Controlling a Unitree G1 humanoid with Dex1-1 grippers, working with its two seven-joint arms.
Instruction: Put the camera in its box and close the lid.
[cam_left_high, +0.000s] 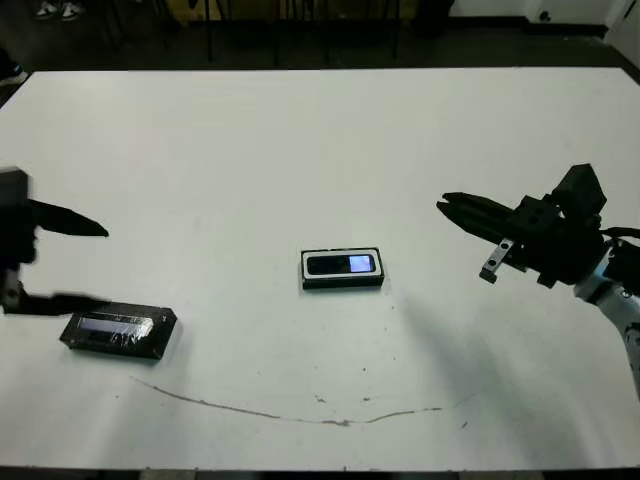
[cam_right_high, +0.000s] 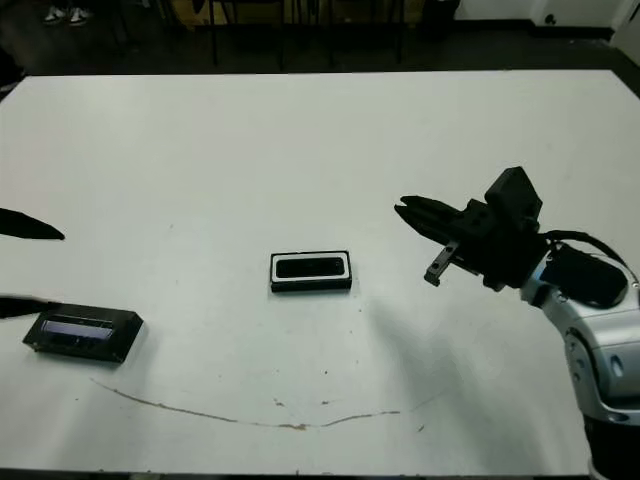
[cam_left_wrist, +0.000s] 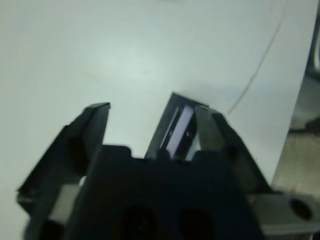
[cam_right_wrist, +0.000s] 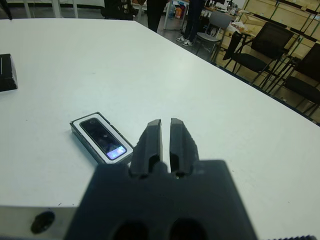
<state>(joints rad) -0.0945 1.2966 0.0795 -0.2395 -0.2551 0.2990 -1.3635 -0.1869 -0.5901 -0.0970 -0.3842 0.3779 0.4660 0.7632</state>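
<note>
The camera (cam_left_high: 340, 264), a slim black bar with a bluish lit screen, lies in the box (cam_left_high: 342, 282) at frame centre, white lining showing round it. The flat black lid (cam_left_high: 118, 331) with its shiny grey patch sits lower left, beside the released left gripper (cam_left_high: 75, 262). The right gripper (cam_right_wrist: 165, 140), clenched and empty, hovers at right. A thin brown scuff (cam_left_high: 300, 412) crosses the white table (cam_left_high: 300, 140).

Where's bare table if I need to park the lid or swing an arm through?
Bare: the whole far half of the table, and between the lid and the box. Tightest around the left gripper, beside the lid.
</note>
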